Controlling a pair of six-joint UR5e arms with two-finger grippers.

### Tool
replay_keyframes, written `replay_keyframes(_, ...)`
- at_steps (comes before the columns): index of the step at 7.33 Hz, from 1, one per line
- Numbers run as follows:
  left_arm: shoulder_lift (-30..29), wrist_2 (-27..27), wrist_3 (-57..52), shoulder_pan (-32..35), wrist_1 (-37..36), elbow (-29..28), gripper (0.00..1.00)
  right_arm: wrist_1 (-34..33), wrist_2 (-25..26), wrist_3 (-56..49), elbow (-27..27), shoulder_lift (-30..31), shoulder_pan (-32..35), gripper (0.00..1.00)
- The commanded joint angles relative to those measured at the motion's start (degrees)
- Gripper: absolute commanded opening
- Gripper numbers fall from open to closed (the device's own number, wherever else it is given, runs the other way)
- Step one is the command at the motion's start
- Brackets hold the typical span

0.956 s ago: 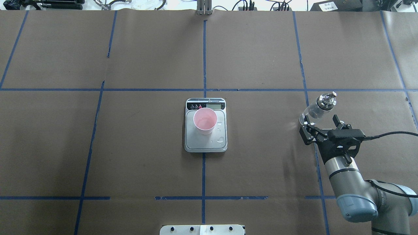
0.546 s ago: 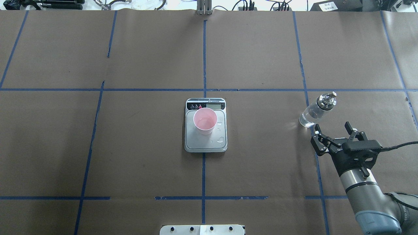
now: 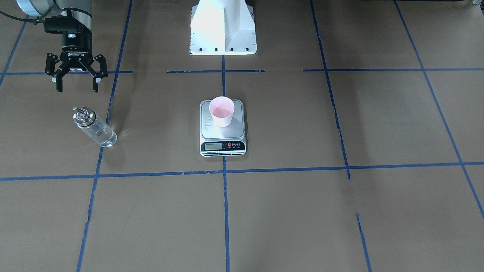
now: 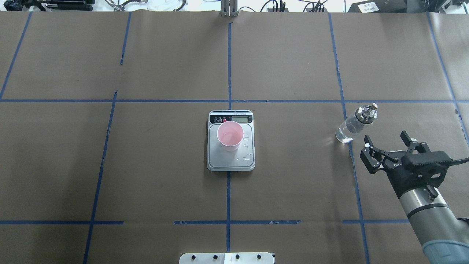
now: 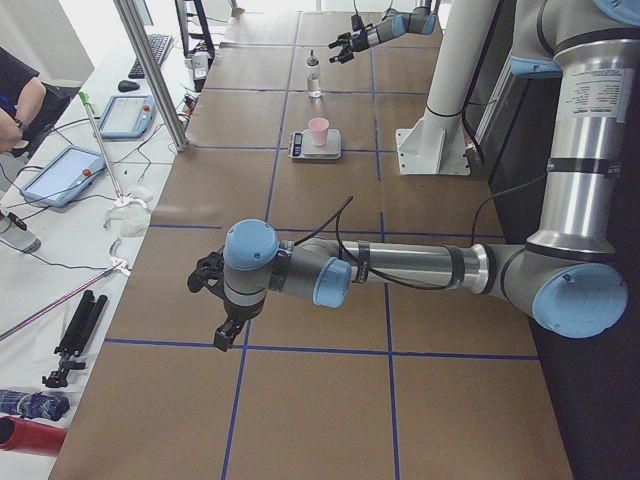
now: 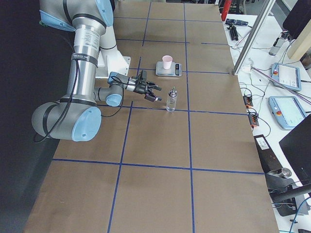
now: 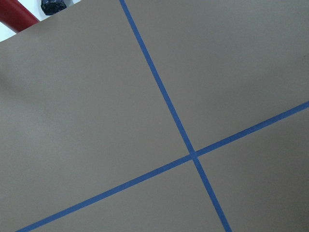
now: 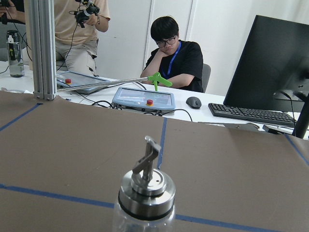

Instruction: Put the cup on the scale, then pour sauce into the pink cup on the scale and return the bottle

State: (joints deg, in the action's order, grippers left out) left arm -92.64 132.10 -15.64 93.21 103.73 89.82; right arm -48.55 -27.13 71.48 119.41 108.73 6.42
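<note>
The pink cup stands on the silver scale at the table's middle, with a little clear liquid in it; it also shows in the front view. The clear glass bottle with its metal pourer cap stands upright on the table to the right, partly filled. My right gripper is open and empty, just behind the bottle and apart from it. My left gripper hangs far off over bare table; it is open.
Water drops lie on the scale's platform. The robot's white base is behind the scale. Blue tape lines cross the brown table. An aluminium post, operators and desks stand beyond the far edge.
My right gripper, open beside the bottle's base a second ago, has drawn back toward the robot and to the right. The bottle stays standing. Cup and scale have not moved.
</note>
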Motion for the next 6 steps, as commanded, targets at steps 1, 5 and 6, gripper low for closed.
replay_keyframes(1,0.0,0.0,0.0,0.0,0.0,0.0,1.0,-0.6,-1.0,-5.9,1.8,0.2,2.9,1.0)
replay_keyframes(5,-0.1,0.0,0.0,0.0,0.1,0.1,1.0,-0.6,-18.7,-19.2,7.0,0.2,19.6,1.0)
replay_keyframes(6,-0.1,0.0,0.0,0.0,0.0,0.3,1.0,-0.6,-28.1,-22.0,8.0,0.1,26.9,1.0)
